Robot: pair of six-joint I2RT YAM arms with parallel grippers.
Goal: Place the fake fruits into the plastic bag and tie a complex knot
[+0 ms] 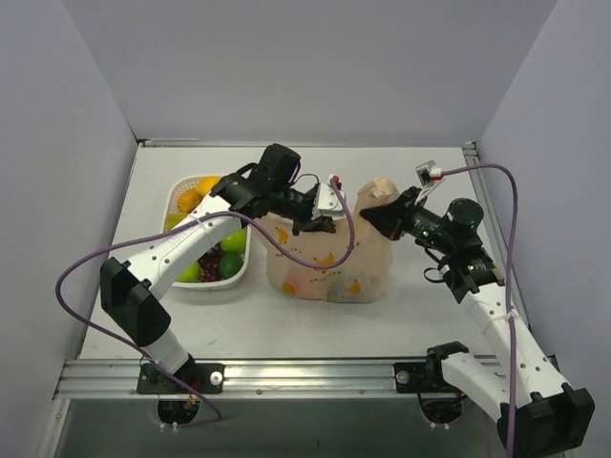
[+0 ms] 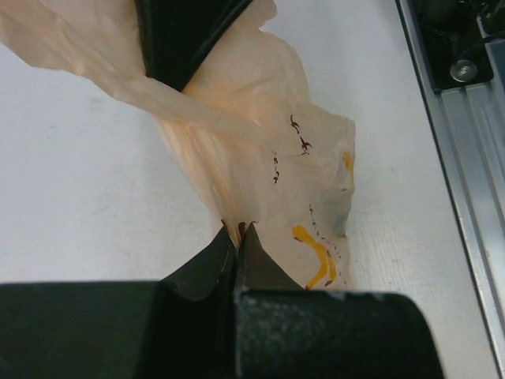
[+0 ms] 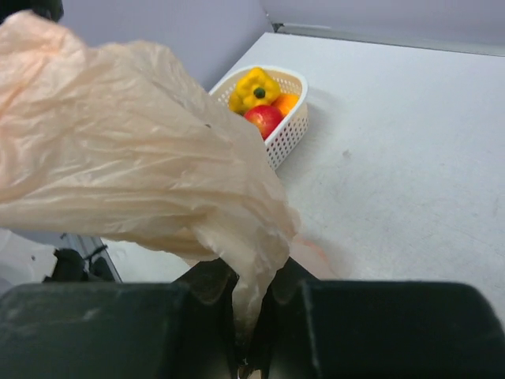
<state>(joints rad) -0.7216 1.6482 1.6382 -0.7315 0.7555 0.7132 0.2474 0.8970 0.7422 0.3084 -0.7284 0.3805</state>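
Note:
The pale orange-beige plastic bag [image 1: 329, 260] stands mid-table with its two top ends pulled up. My left gripper [image 1: 319, 225] is shut on the bag's left top; in the left wrist view its jaws [image 2: 239, 230] pinch the thin film [image 2: 260, 150]. Over at the bag's right handle, my right gripper [image 1: 376, 218] is shut too, and the right wrist view shows a bunched strip [image 3: 158, 158] squeezed between the jaws [image 3: 252, 288]. Fake fruits lie in the white basket: green apples [image 1: 232, 239], an orange [image 1: 191, 198], a red apple [image 3: 264, 120], a yellow fruit [image 3: 254, 88]. What is inside the bag is hidden.
The white lattice basket [image 1: 181, 188] sits left of the bag, under my left arm; it is also in the right wrist view [image 3: 290, 133]. Purple cables loop from both arms. An aluminium rail [image 1: 315, 377] runs along the near edge, and walls close in on three sides.

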